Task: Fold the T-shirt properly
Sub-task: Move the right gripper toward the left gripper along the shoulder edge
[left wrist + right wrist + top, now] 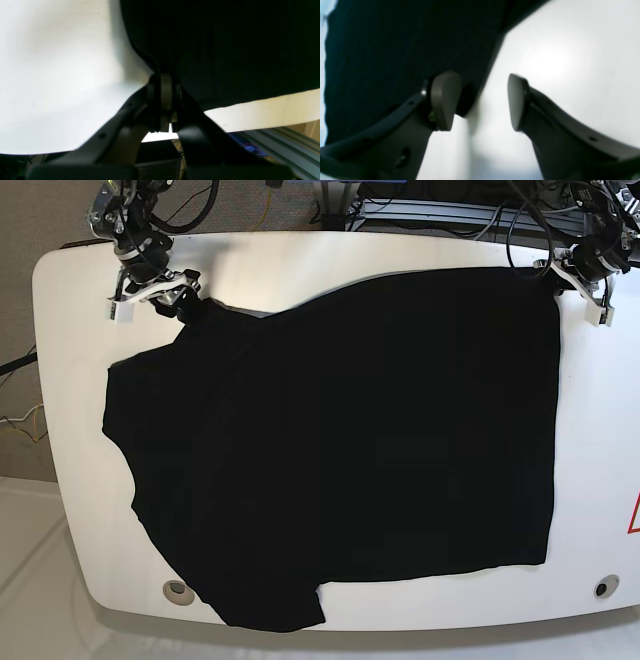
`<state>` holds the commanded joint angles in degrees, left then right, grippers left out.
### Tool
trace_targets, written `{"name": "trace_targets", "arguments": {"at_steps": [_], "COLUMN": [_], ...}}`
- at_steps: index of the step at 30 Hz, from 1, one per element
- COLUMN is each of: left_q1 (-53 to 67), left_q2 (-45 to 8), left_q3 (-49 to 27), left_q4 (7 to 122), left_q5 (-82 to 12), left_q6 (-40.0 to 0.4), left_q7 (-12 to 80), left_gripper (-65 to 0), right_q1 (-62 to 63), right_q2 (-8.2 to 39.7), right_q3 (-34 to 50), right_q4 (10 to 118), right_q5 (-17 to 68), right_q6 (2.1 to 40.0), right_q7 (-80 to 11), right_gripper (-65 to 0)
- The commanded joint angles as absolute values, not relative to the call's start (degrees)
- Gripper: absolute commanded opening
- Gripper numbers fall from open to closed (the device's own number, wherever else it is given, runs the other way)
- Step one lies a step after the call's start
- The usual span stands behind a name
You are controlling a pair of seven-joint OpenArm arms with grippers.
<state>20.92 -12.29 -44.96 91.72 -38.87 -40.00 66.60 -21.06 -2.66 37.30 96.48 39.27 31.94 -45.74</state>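
Both wrist views were soft and blurred, with bright glare on the white table (pixel 57 75) beside the shirt (pixel 225 50). The shirt was featureless black; the base view was sharp and evenly lit.

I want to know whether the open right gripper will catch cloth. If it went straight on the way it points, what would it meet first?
Probably the T-shirt: one finger of the right gripper already overlaps its edge, the other faces bare white table. Depth is unclear.

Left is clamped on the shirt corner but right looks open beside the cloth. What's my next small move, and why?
Probably nudge the right gripper sideways onto the T-shirt edge and close. Its jaws stand open with only one pad over the cloth, while the left gripper is shut on its corner, so lifting now would pull unevenly.
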Motion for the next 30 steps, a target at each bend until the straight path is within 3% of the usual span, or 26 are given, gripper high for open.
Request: {"name": "trace_targets", "arguments": {"at_steps": [6,10,12,18,30], "left_q1": [20.9,21.0,21.0,21.1,20.6], "left_q2": [-12.1,-12.2,-12.1,-12.1,-12.1], "left_q3": [-44.8,-44.8,-44.8,-44.7,-44.8], "left_q4": [91.7,91.9,91.8,91.9,91.3], "left_q5": [-39.2,-38.9,-38.8,-38.8,-38.5], "left_q6": [-40.0,-40.0,-40.0,-39.8,-40.0], "left_q7": [66.7,66.4,66.3,65.7,66.8], "left_gripper": [-65.0,-65.0,-65.0,-65.0,-65.0], "right_q1": [-19.9,-19.9,-20.0,-20.2,-20.8], "right_q2": [-2.6,-2.7,-2.7,-2.5,-2.9], "right_q3": [35.9,35.5,35.2,35.2,35.0], "right_q4": [94.5,94.1,94.2,94.7,94.7], "right_q5": [39.4,39.3,39.1,38.4,39.9], "right_q6": [33.7,34.0,34.2,34.2,33.6], "right_q7": [-46.4,-46.1,-46.0,-45.8,-46.5], "right_gripper": [-32.6,-36.1,-41.0,-65.0,-65.0]}}
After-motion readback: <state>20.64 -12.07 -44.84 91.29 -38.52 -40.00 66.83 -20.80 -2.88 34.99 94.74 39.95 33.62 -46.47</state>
